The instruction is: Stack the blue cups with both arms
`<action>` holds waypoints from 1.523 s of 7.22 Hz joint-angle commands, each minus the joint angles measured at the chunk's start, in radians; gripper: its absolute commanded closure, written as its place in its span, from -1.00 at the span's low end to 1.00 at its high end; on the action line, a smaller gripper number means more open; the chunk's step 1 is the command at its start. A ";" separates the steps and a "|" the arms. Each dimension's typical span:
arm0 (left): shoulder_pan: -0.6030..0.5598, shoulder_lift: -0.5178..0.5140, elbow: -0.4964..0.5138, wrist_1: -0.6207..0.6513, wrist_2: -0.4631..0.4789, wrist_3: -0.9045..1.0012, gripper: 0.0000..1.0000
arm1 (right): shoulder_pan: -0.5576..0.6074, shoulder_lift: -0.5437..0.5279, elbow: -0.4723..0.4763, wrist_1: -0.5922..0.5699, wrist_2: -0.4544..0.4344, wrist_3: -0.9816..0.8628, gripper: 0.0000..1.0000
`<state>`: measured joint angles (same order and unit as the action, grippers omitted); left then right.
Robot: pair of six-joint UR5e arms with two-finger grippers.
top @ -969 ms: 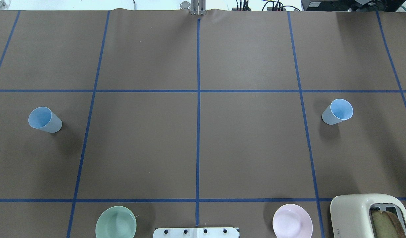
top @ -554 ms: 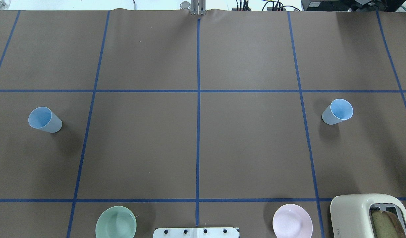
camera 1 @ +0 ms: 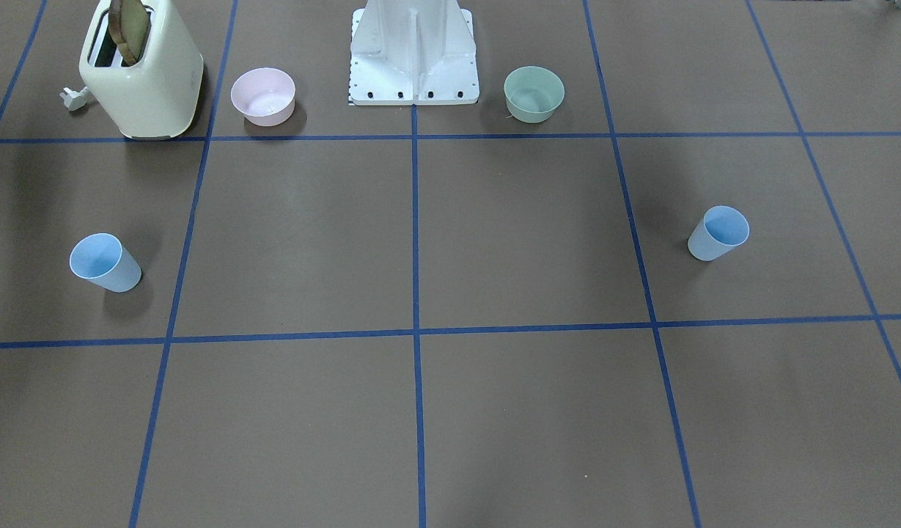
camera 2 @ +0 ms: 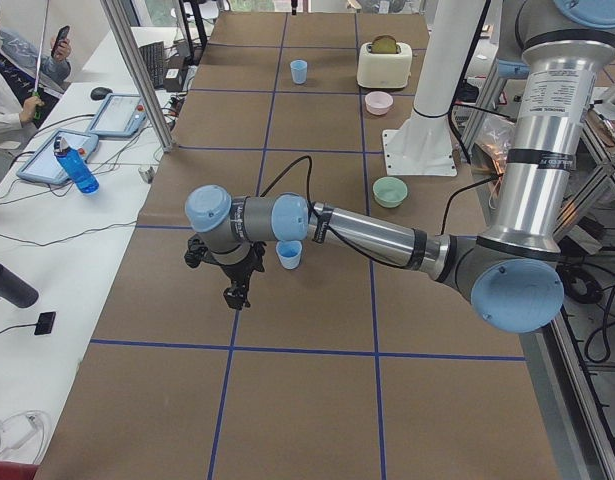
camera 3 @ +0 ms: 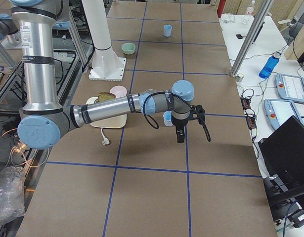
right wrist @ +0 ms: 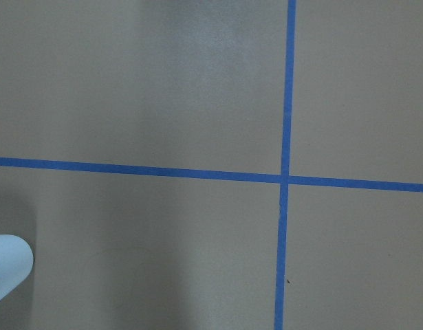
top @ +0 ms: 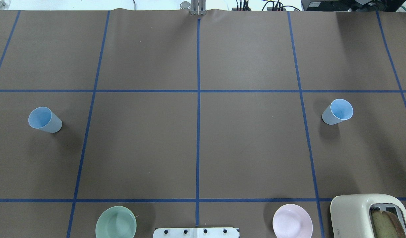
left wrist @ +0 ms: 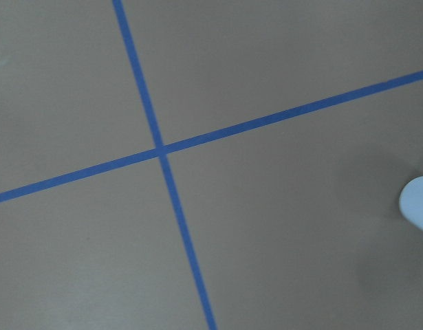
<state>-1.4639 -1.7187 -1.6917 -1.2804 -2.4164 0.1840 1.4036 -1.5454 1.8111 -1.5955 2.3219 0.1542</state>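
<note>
Two light-blue cups stand upright and far apart on the brown table. The left cup point(top: 44, 119) is at the left, the right cup point(top: 337, 111) at the right. Neither arm shows in the overhead or front views. In the exterior left view my left gripper point(camera 2: 233, 296) hangs just beside the left cup point(camera 2: 289, 254), on its outer side. In the exterior right view my right gripper point(camera 3: 180, 136) hangs just beside the right cup point(camera 3: 167, 118). Both are open. Each wrist view catches only a cup's edge point(left wrist: 419, 205) point(right wrist: 6, 268).
A green bowl point(top: 116, 223) and a pink bowl point(top: 292, 220) flank the white base point(top: 196, 232) at the near edge. A cream toaster point(top: 368, 215) with bread stands near the right corner. Blue tape lines grid the table.
</note>
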 commanded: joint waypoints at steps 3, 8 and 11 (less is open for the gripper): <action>0.097 0.007 -0.049 -0.100 -0.030 -0.181 -0.94 | -0.116 -0.002 0.014 0.058 0.014 0.002 -0.96; 0.302 0.114 -0.065 -0.466 -0.018 -0.562 -0.94 | -0.221 0.008 0.017 0.086 0.007 0.068 -0.80; 0.344 0.114 -0.057 -0.487 0.043 -0.590 -0.87 | -0.238 0.015 0.016 0.086 0.005 0.091 -0.82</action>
<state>-1.1344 -1.6062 -1.7507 -1.7577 -2.3928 -0.3962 1.1704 -1.5322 1.8268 -1.5095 2.3277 0.2393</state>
